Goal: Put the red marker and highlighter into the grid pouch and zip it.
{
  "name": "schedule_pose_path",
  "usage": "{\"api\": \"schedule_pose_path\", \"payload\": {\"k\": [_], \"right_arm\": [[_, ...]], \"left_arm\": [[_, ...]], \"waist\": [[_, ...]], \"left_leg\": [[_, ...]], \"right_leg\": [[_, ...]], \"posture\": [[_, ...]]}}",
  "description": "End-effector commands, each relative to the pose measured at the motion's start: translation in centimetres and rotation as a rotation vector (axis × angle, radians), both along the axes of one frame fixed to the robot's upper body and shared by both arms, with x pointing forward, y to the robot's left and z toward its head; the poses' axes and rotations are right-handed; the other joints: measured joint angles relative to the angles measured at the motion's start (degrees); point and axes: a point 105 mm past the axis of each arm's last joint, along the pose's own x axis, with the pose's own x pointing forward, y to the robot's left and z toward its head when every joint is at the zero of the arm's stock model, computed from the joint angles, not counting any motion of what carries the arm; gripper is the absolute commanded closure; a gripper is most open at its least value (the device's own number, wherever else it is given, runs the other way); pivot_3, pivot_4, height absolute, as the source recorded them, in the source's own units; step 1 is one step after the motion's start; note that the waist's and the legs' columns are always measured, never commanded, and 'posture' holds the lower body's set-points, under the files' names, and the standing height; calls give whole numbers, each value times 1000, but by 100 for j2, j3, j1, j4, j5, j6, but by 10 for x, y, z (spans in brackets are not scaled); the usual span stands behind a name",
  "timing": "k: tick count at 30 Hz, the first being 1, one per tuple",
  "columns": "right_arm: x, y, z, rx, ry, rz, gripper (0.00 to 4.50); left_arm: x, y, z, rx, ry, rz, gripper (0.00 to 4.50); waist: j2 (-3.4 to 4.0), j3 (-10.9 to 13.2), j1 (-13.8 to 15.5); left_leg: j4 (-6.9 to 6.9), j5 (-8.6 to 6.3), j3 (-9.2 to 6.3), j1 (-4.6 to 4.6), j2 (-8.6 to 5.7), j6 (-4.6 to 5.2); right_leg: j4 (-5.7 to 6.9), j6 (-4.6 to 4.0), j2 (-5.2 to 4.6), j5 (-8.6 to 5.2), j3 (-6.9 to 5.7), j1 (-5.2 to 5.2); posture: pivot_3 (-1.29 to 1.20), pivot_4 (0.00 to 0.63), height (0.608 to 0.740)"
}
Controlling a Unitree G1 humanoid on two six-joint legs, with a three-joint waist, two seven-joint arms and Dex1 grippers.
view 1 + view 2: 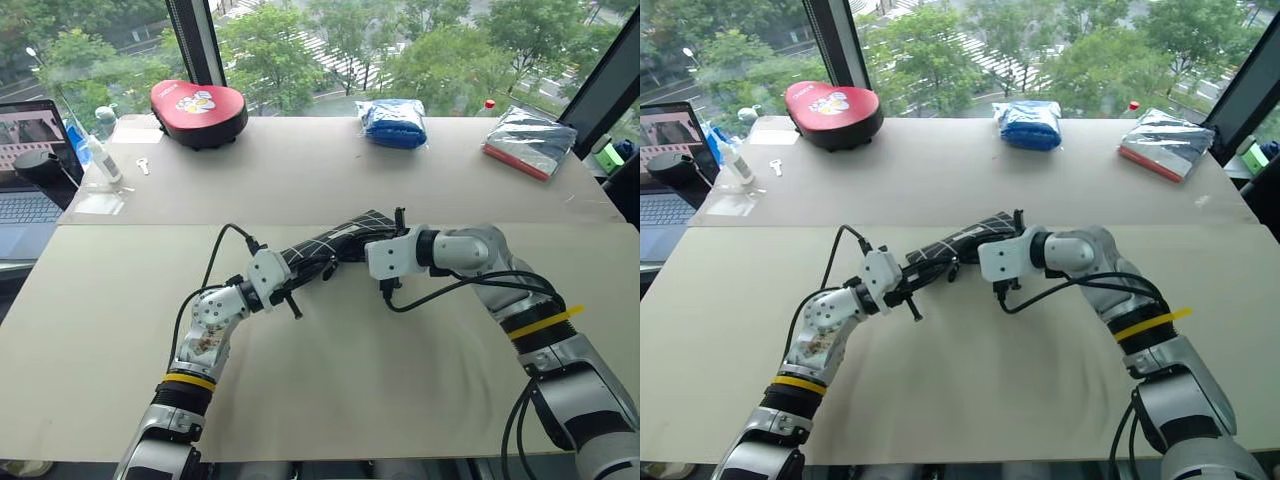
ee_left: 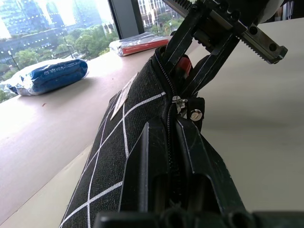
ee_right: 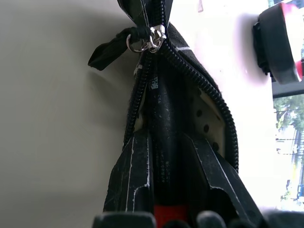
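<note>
midair, left gripper [image 1: 293,268] clamps grid pouch [image 1: 335,244], right gripper [image 3: 164,156] pushes red marker [image 3: 166,142] inside

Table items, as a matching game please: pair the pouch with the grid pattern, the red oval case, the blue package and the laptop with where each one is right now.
Things:
1. grid pouch
2. red oval case
3. blue package
4. laptop

Places:
A. far edge of the table, about the middle
B. clamped in the left gripper
C. beside the table, on the robot's left
D. far edge of the table, toward the robot's left

Pairs: 1-B, 2-D, 3-A, 4-C
</note>
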Motion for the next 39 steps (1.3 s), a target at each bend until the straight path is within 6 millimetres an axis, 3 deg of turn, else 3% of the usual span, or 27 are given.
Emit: {"api": "schedule_pose_path", "payload": {"k": [1, 4, 10, 13, 18, 22, 27, 31, 35, 39], "right_arm": [[1, 8, 27, 100, -67, 28, 2471], [6, 4, 32, 102, -93, 5, 1479], [14, -20, 62, 176, -128, -70, 1479], [8, -35, 73, 239, -91, -78, 1479], [-39, -62, 74, 530, 441, -108, 1479], [-79, -69, 49, 530, 765, -141, 1479], [-82, -49, 10, 626, 934, -272, 1479], [-58, -24, -9, 715, 931, -400, 1479], [-40, -3, -17, 749, 909, -462, 1479], [-37, 16, -15, 758, 923, -428, 1479]], "left_arm": [[-3, -3, 14, -35, -39, -11, 4500], [-1, -2, 18, -66, -33, 1, 4500], [2, -1, 21, -102, -11, 15, 4500], [2, -2, 20, -93, -9, 9, 4500], [1, -4, 16, -72, -8, -3, 4500], [0, -6, 13, -61, -5, -14, 4500], [0, -7, 13, -58, -4, -23, 4500], [0, -9, 13, -56, -7, -34, 4500], [1, -11, 14, -56, -9, -39, 4500], [1, -12, 15, -58, -14, -43, 4500]], "waist": [[0, 0, -17], [0, 0, -15], [0, 0, -13], [0, 0, -23], [0, 0, 65], [0, 0, 90], [-3, -2, 69], [-2, -1, 80], [-2, -1, 90], [-2, -2, 93]], "left_leg": [[0, 0, 0, 0, 1, 0], [0, 0, -1, 0, 1, 0], [0, 0, -2, -1, 1, 0], [0, 0, -1, -1, 1, 0], [-1, -2, -10, -6, 6, 4], [5, -12, -8, -11, 6, 21], [6, -24, -4, 1, 10, 40], [7, -22, -7, 4, 11, 37], [11, -9, -7, 3, 5, 15], [10, 2, -11, -1, 0, -2]], "right_leg": [[0, 0, 0, 0, 0, 0], [1, 0, 0, 0, 0, 0], [1, 0, 0, 0, -1, 1], [1, 0, 0, 0, -1, 1], [-2, 0, 0, 0, -8, 5], [-5, -1, -5, 1, -4, 4], [-8, -1, -4, 0, 3, 4], [0, -9, -4, 5, 2, 0], [2, -17, -3, 13, 3, -4], [2, -15, -3, 14, -1, -2]], "posture": [[0, 150, 740], [0, 150, 740], [0, 150, 740], [0, 150, 740], [0, 150, 740], [0, 150, 740], [0, 150, 740], [0, 150, 740], [0, 150, 740], [0, 150, 740]]}}
